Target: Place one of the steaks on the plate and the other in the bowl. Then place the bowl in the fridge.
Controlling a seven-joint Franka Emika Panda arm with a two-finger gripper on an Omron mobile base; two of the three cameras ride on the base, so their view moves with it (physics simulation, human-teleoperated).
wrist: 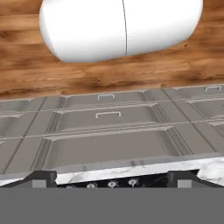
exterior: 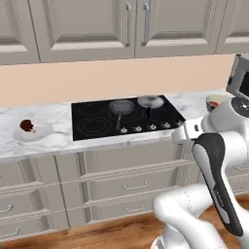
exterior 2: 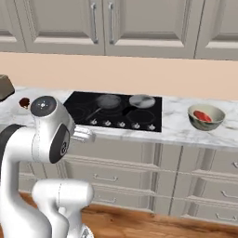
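Marble counter bears bowl with steak, beside cooktop; tool spread.

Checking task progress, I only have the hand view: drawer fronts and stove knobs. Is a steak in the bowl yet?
Observer: Yes. The right base view shows a bright-red raw steak lying inside the round cream-beige bowl, on the marble counter to the right of the black cooktop.
Operator: And the other one?
Observer: In the left base view, a small dark-red piece, apparently the second steak, sits on the round white plate left of the cooktop.
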